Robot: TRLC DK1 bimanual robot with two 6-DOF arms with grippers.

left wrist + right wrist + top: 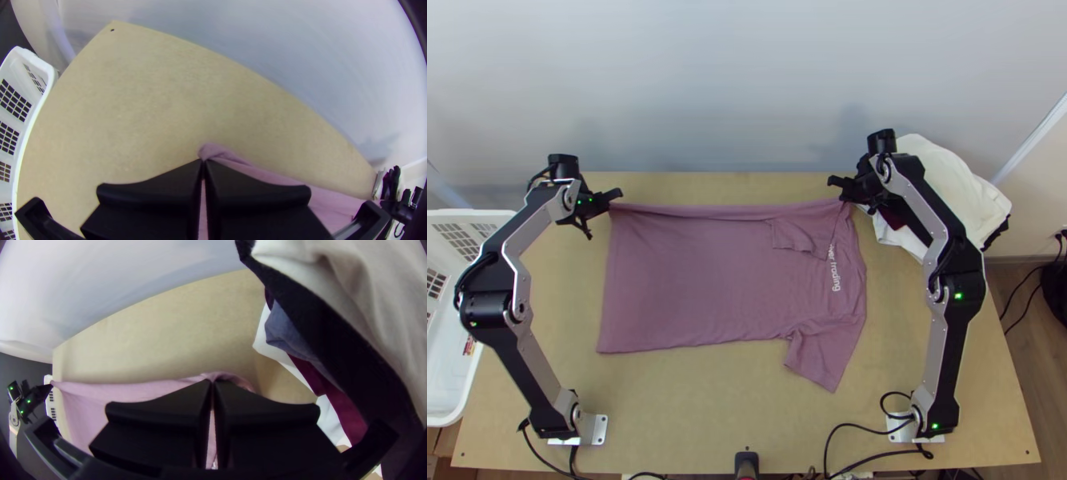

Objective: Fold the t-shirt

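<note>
The mauve t-shirt (699,280) lies on the table, its far side turned over in a narrow strip, one sleeve lying on the body and the other spread toward the near edge. At the far hem corner is my left gripper (617,200), and at the far shoulder end my right gripper (837,186). In the left wrist view, my left gripper (203,162) is shut on the shirt's edge (218,152). My right gripper (212,383) is likewise shut on the shirt (133,391) in the right wrist view.
A heap of clothes (947,188), white on top, sits at the table's far right corner beside the right gripper. The white basket (487,218) stands off the left edge. Cables (859,426) lie along the near edge of the table (691,416).
</note>
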